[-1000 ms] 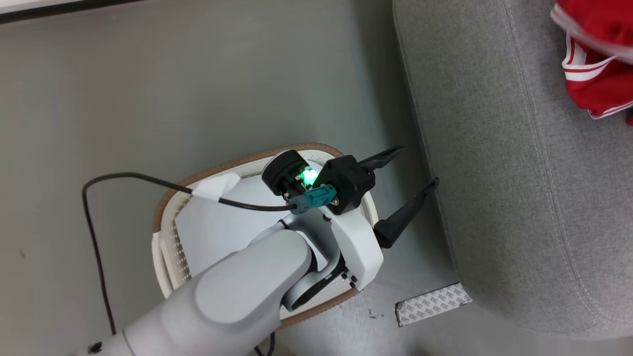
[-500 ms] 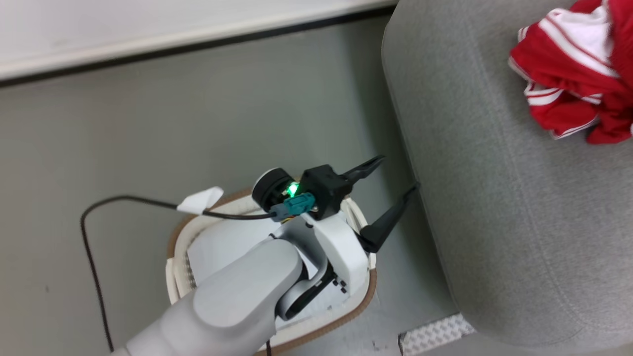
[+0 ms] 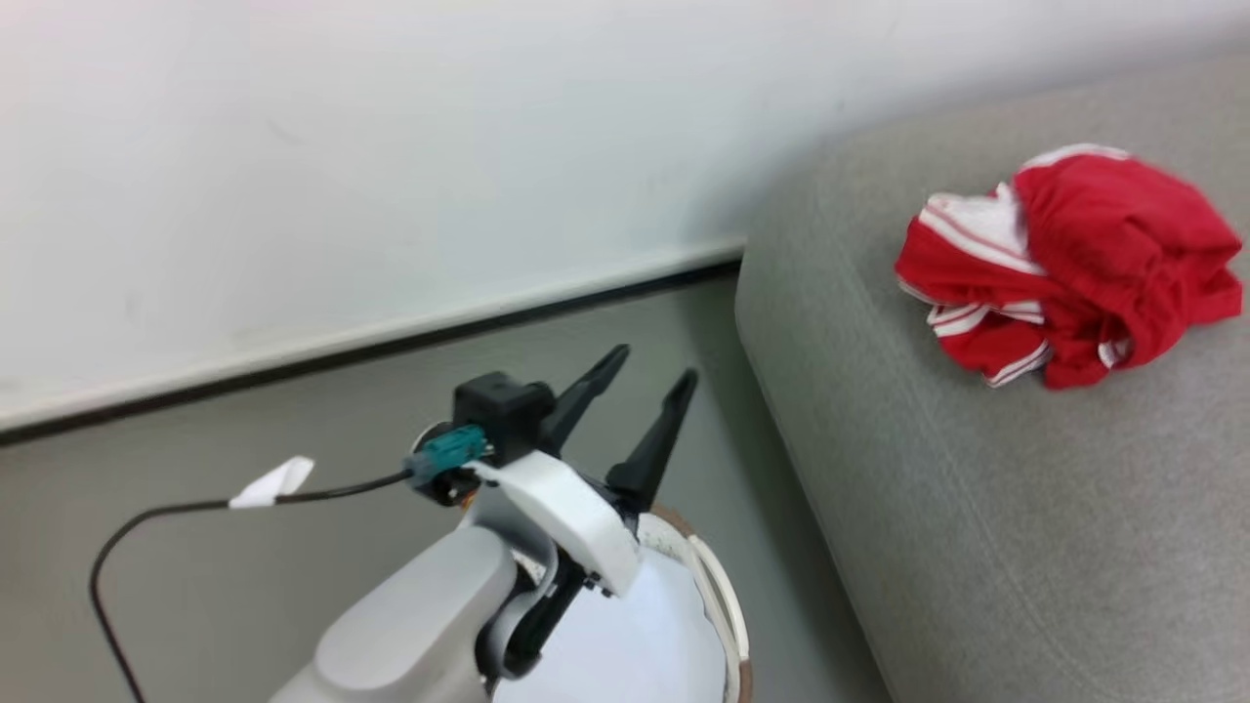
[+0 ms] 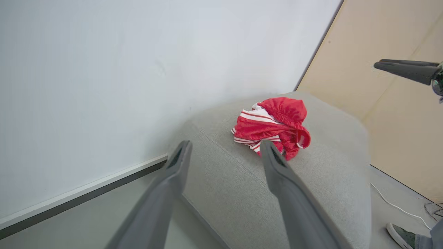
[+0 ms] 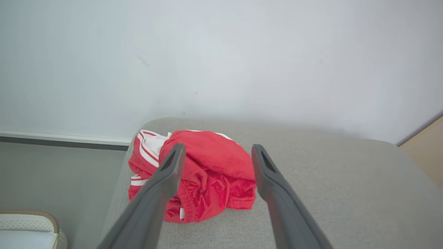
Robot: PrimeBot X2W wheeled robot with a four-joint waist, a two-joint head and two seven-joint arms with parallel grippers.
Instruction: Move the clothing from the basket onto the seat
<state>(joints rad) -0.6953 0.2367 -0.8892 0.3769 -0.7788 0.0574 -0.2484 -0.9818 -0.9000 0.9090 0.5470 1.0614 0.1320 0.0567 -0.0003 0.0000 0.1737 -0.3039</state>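
Clothing (image 3: 1064,268) lies in a crumpled red-and-white heap on the seat (image 3: 977,508), ahead of my left gripper (image 3: 654,363) and off to its right, well apart from the fingertips. That gripper's two dark fingers are spread with nothing between them, raised above the floor (image 3: 293,439), and the basket (image 3: 730,610) sits beneath my left wrist. My right gripper (image 5: 218,147) is spread too and empty, its fingers pointing toward the heap, which rests ahead of their tips near the seat's rounded corner. A black cable (image 3: 322,488) trails from my left wrist, and a pale wall (image 3: 391,146) stands beyond both hands.
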